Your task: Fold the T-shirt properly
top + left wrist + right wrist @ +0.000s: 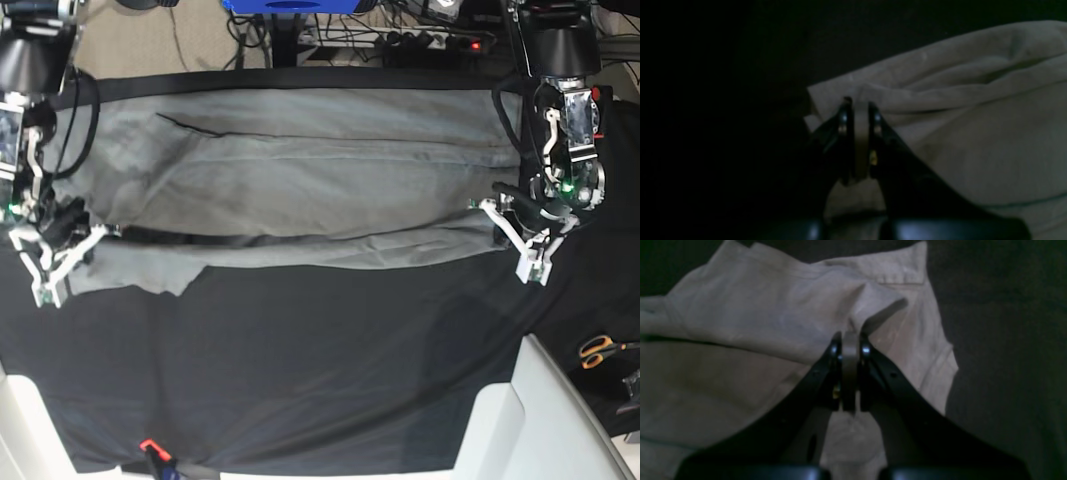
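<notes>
Black table cloth (320, 360) across the whole work surface, bare over its near half. On the far half, the T-shirt (290, 160) spread sideways as a long grey band from one arm to the other, folded lengthwise with a dark crease line along its upper part and a doubled lower edge ragged toward the base view's left. White slabs at the near corners, too cropped to identify. Left arm (562, 110) at the base view's right, reaching down to the shirt's end there; right arm (25, 120) at the base view's left, down at the opposite end. Left gripper (859, 108) clamped on a corner of the T-shirt, a strip of grey fabric pinched between the two dark fingers (842, 121), cloth bunched in soft ridges just beyond. Right gripper (850, 341) likewise closed on the T-shirt, a peaked fold of fabric rising from between its fingers (865, 351), a hemmed edge visible behind. Orange-handled scissors (600, 350) on the cloth at the base view's right, well apart from the shirt. Small red-orange object (148, 445) at the cloth's near edge, too small to identify.
</notes>
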You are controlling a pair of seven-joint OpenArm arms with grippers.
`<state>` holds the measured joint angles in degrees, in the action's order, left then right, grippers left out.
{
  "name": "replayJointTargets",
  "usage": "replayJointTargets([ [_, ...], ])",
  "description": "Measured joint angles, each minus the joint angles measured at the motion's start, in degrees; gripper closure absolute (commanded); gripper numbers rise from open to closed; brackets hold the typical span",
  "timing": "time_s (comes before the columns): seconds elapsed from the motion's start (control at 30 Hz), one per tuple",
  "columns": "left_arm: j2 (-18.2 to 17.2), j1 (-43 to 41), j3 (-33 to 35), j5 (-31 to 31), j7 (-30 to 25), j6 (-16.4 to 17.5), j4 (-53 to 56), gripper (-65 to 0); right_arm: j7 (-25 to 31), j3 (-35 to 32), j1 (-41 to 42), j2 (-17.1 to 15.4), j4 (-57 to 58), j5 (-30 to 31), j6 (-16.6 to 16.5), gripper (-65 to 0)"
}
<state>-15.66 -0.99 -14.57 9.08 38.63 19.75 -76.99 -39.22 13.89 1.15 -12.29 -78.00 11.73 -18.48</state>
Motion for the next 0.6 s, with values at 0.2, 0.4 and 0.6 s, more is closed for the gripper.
replayJointTargets([
  [0.2, -0.04, -2.43, 0.11, -0.04, 0.02, -0.02, -0.55, 0.0, -2.86, 0.09, -3.34, 1.27, -5.14, 0.07, -0.31, 0.0],
  [0.4, -0.22, -5.25, 0.02, -0.11, 0.00, -0.02, -1.73, 0.0, -4.15, 0.74, -6.86, 2.89, -9.16, 0.07, -0.17, 0.0],
  [0.6, -0.24, -8.63, -0.02, 0.13, -0.11, -0.02, -6.19, 0.0, -4.44, 3.26, -9.88, 2.43, -12.35, -0.22, 0.09, 0.0],
])
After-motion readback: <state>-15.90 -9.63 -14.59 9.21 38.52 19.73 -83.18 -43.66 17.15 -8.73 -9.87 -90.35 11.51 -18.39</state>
